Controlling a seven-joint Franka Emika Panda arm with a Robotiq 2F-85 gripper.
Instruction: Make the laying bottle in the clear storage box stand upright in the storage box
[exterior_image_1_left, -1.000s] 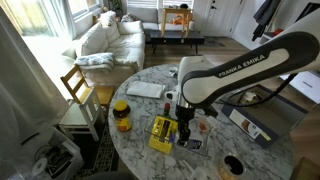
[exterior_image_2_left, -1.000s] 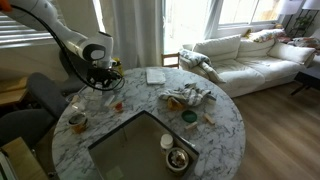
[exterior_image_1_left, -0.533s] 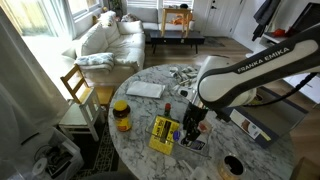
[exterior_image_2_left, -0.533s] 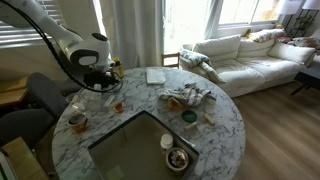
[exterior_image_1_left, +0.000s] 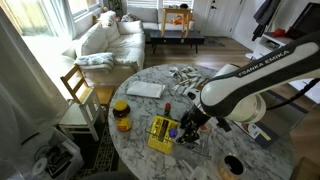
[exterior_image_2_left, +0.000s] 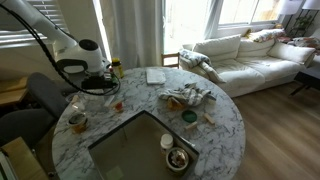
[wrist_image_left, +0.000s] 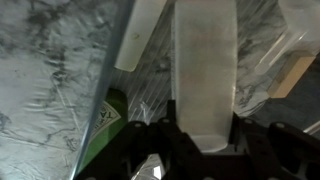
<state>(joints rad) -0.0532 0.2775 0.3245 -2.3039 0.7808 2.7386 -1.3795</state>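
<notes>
Wrist view puts the laying bottle (wrist_image_left: 205, 70) dead centre, a slim pale slab reaching straight out from between the fingers. They appear to pinch its near end, though the fingertips are hidden behind it. In an exterior view your gripper (exterior_image_1_left: 188, 128) hangs low over the clear storage box (exterior_image_1_left: 193, 143), with the yellow packet (exterior_image_1_left: 160, 133) just beside the fingers. The step in hand looks like grasp-and-tip. Next you likely need to swing the bottle's far end up to vertical, seat its base on the box floor beneath the fingers, then spread them slowly.
</notes>
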